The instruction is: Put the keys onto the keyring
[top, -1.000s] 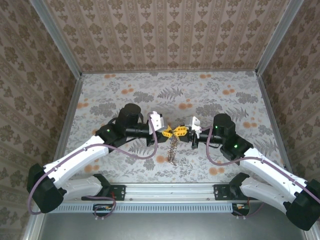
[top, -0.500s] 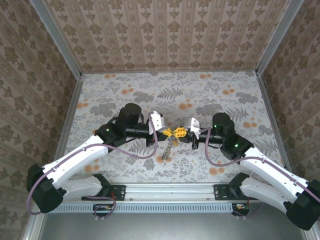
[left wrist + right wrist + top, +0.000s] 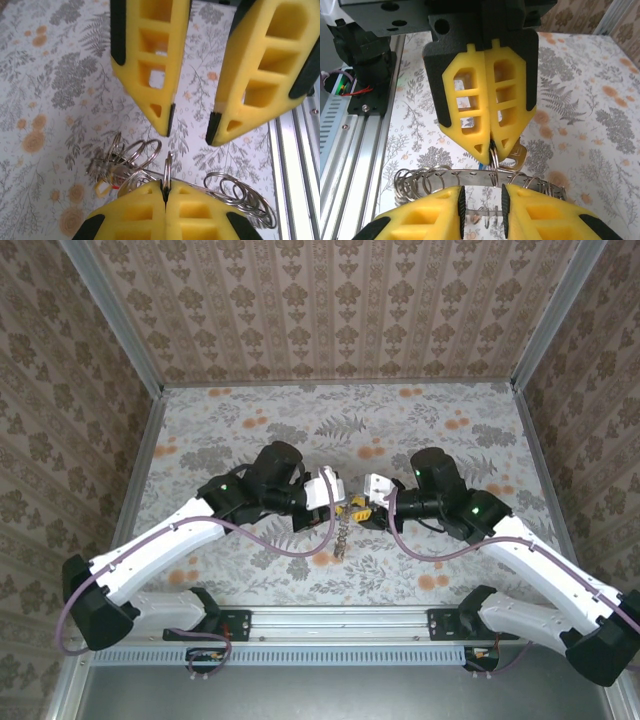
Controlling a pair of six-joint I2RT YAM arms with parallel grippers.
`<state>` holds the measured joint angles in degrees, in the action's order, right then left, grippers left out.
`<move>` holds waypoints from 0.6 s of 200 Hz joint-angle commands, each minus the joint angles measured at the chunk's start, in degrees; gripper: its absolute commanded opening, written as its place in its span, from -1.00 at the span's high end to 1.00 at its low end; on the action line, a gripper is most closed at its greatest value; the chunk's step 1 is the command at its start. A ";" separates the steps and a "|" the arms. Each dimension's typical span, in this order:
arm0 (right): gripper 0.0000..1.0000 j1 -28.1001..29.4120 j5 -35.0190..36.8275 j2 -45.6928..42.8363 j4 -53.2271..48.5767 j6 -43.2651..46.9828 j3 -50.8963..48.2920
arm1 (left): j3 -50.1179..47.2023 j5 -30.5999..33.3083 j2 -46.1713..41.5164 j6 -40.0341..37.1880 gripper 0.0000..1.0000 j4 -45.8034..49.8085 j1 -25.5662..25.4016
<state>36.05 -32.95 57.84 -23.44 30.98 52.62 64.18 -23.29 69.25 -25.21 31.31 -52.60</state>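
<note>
left gripper (image 3: 165, 187) clamped on one loop of the keyring (image 3: 168, 165), loop edge-on between its pads, held over the table mid-workspace

right gripper (image 3: 190, 132) released, jaws apart, nose-to-nose with left, nearly touching

key relation: pinched loop sits dead ahead of right's gap, slightly off-centre; in right wrist view it's just above the slot of the right gripper (image 3: 482, 197)

chain (image 3: 343, 535) hangs below the tips, remaining loops run crosswise between the tips

small yellow/red bit (image 3: 102, 188) among the loops, probably a key head, can't confirm

left claw (image 3: 344, 509) meets right claw (image 3: 361, 510) at keyring (image 3: 342, 536).
</note>
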 commanded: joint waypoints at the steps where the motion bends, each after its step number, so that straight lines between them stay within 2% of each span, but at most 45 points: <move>1: 0.44 0.60 0.08 0.62 -3.47 0.77 1.95 | 2.42 0.53 -0.36 -3.07 1.00 0.72 -0.92; 65: 0.36 0.60 -1.03 2.44 3.31 -2.91 -0.01 | 1.12 -1.58 -1.07 -5.62 1.00 -0.04 -1.77; 95: 0.41 0.68 -1.87 3.15 4.36 -3.94 -0.65 | 0.34 -3.04 -1.93 -6.28 1.00 -1.36 -1.72; 120: 0.58 0.86 -3.07 3.33 4.84 -4.94 -1.44 | 0.34 -3.08 -1.93 -6.18 1.00 -1.59 -1.72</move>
<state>36.47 -33.71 60.64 -20.58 27.99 52.40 64.16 -23.79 69.28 -29.87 31.68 -53.98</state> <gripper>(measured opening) 0.237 0.060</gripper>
